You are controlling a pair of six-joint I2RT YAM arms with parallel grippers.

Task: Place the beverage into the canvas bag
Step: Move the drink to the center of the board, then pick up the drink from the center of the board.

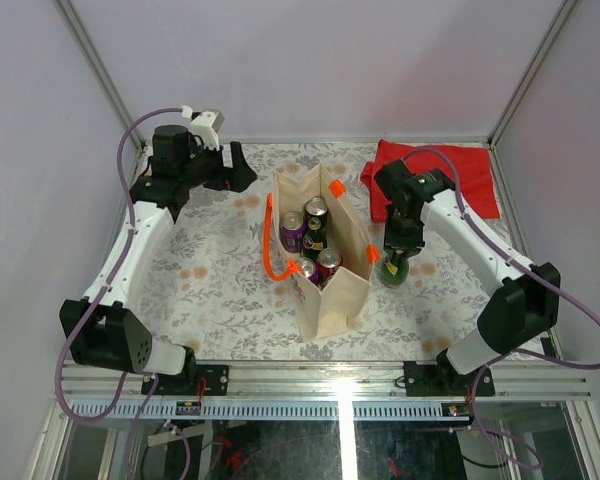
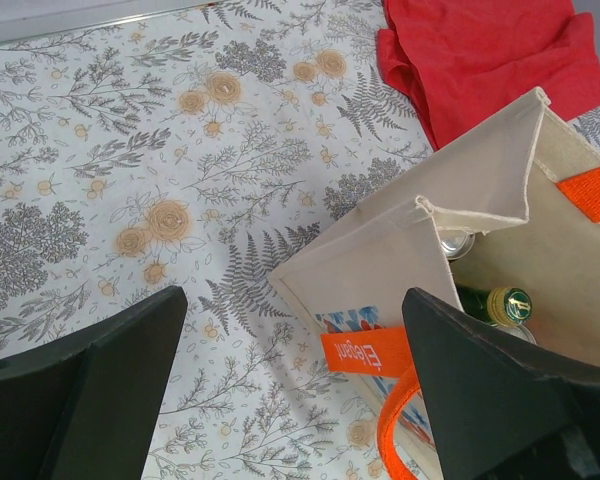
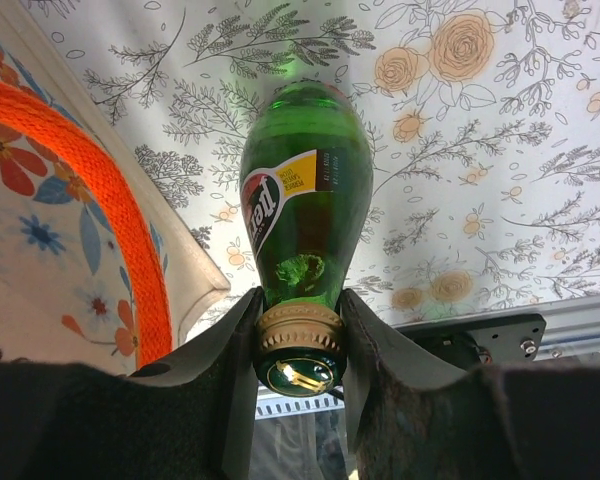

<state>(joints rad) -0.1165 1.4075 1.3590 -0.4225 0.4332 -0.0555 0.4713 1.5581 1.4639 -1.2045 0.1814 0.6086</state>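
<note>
"Elegant" is printed in white on the orange tab [image 2: 361, 352] of the canvas bag [image 2: 380, 262], at the lower centre of the left wrist view. On the green bottle [image 3: 310, 130], the label [image 3: 272, 200] is read only in part, possibly "Perrier". Its small print cannot be made out.

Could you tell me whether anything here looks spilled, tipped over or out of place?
Nothing looks spilled or damaged. The beige canvas bag with orange handles stands upright. Only the red cloth at the far right corner lies rumpled. The green glass bottle is outside the bag, in the right tool.

Canvas bag [image 1: 332, 300], green bottle [image 1: 394, 270] just beside it, red cloth [image 1: 475, 180] behind
</note>
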